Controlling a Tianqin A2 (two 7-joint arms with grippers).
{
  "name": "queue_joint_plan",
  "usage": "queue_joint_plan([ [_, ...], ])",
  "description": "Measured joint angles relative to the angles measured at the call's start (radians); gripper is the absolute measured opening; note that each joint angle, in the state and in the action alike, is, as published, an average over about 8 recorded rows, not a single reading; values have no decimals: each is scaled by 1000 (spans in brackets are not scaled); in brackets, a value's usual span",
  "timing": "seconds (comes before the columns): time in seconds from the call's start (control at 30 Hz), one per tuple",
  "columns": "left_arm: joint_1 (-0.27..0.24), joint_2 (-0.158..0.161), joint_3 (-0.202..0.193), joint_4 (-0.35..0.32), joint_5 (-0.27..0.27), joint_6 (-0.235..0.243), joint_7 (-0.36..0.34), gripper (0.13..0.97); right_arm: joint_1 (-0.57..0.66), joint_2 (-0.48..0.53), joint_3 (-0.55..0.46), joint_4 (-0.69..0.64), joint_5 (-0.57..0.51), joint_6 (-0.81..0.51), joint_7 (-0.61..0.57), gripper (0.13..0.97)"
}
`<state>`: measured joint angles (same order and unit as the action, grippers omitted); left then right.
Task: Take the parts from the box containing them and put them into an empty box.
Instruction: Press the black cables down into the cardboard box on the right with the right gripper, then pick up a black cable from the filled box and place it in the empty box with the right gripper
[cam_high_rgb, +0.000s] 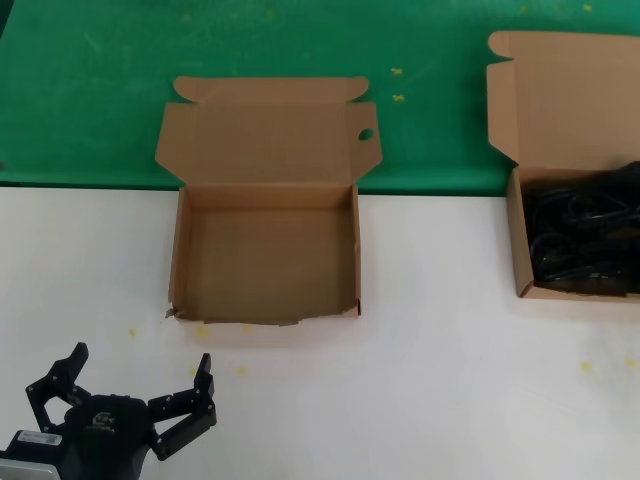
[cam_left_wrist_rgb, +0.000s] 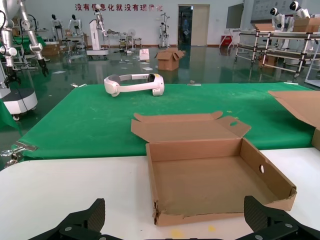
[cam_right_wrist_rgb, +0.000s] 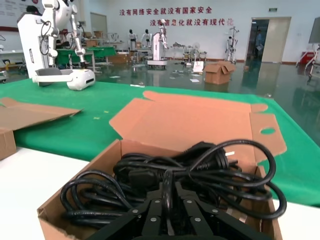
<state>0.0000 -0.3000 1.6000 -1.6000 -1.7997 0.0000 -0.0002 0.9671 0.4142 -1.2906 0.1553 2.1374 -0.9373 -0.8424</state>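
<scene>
Black cables lay in the box at the desk's right; right gripper over them, fingers together. Left gripper idle, fingers apart. Next: open, grasp one bundle

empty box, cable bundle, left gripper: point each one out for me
empty box (cam_high_rgb: 268, 262): head view, bare floor.
cable bundle (cam_right_wrist_rgb: 170, 175): right wrist view, middle of the loops.
left gripper (cam_high_rgb: 140, 385): head view, between the open fingertips.

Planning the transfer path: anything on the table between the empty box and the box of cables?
Nothing: head view shows only bare white tabletop between the empty brown cardboard box and the brown cardboard box holding black cables.
</scene>
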Motion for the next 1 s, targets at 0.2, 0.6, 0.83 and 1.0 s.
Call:
queue_joint_plan([
  [0.2, 0, 0, 0, 0, 0, 0, 0, 966, -68, -8, -15, 177, -8, 43, 84, 186],
  [0.6, 0, 0, 0, 0, 0, 0, 0, 966, -237, -15, -74, 684, -53, 215, 318, 160],
  [0.83, 0, 0, 0, 0, 0, 0, 0, 966, -316, -10, -118, 934, -95, 317, 426, 160],
  [1.0, 0, 0, 0, 0, 0, 0, 0, 966, -344, -5, -148, 1038, -119, 359, 476, 160],
])
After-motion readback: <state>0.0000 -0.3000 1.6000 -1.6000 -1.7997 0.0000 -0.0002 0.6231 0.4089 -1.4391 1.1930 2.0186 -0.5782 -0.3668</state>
